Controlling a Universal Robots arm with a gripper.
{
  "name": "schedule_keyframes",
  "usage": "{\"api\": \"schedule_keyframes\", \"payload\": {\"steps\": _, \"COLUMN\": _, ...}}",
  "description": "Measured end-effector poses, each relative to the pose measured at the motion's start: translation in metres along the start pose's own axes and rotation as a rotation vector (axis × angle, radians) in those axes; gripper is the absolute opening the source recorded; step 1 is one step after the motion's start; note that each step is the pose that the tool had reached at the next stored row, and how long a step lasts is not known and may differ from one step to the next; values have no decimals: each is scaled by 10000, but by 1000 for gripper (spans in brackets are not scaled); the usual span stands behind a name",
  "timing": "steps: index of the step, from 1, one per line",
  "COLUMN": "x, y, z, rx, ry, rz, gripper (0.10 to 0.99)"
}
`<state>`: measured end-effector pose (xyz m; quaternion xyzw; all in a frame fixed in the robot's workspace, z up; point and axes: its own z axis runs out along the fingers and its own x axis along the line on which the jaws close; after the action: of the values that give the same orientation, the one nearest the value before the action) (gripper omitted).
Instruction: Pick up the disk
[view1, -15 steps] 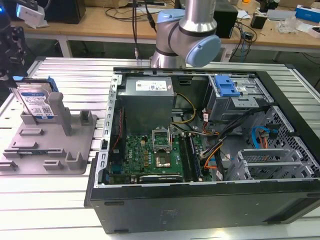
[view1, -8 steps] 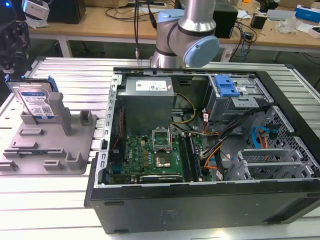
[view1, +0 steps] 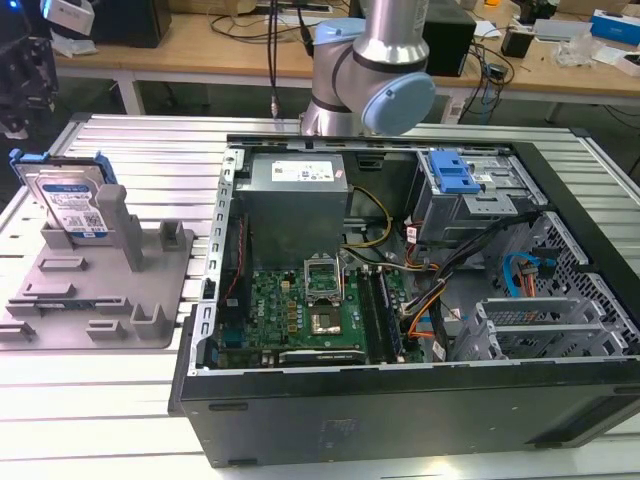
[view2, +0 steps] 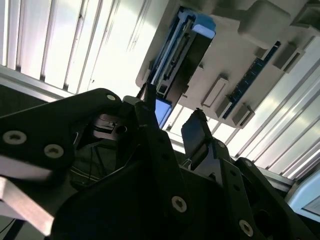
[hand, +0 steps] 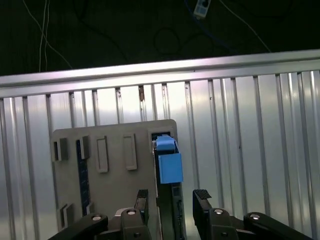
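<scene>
The disk (view1: 70, 197) stands on edge in a grey fixture (view1: 150, 290) at the exterior view's left. It is silver with a white-and-blue label and blue rails. My gripper (view1: 22, 75) hangs dark just above it at the far left of that view. In both wrist views the gripper (hand: 172, 200) (view2: 172, 125) is open, one finger (hand: 142, 199) on each side of the disk's (hand: 169, 167) thin upper edge, with a gap showing on one side. The second wrist view shows the disk (view2: 182, 55) edge-on beyond the fingertips (view2: 197, 132), upright in the fixture (view2: 240, 55).
An open computer case (view1: 560, 400) takes up the middle and right of the ribbed metal table (view1: 120, 400), with a blue-handled drive cage (view1: 455, 175) inside. The arm's base (view1: 370, 70) stands behind the case. Cluttered workbenches (view1: 200, 45) run along the back.
</scene>
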<state>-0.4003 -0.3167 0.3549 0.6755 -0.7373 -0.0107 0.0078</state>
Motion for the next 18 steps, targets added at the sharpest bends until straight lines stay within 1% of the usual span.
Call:
{"api": "schedule_keyframes", "payload": {"steps": 4, "x": 4, "y": 85, "z": 21, "rx": 0, "ry": 3, "rz": -88, "gripper": 482}}
{"api": "schedule_keyframes", "payload": {"steps": 6, "x": 8, "y": 116, "z": 48, "rx": 0, "ry": 8, "rz": -321, "gripper": 482}}
{"api": "schedule_keyframes", "payload": {"steps": 10, "x": 9, "y": 131, "z": 73, "rx": 0, "ry": 17, "rz": -641, "gripper": 482}}
{"api": "schedule_keyframes", "payload": {"steps": 18, "x": 13, "y": 129, "z": 156, "rx": -1, "ry": 17, "rz": -656, "gripper": 482}}
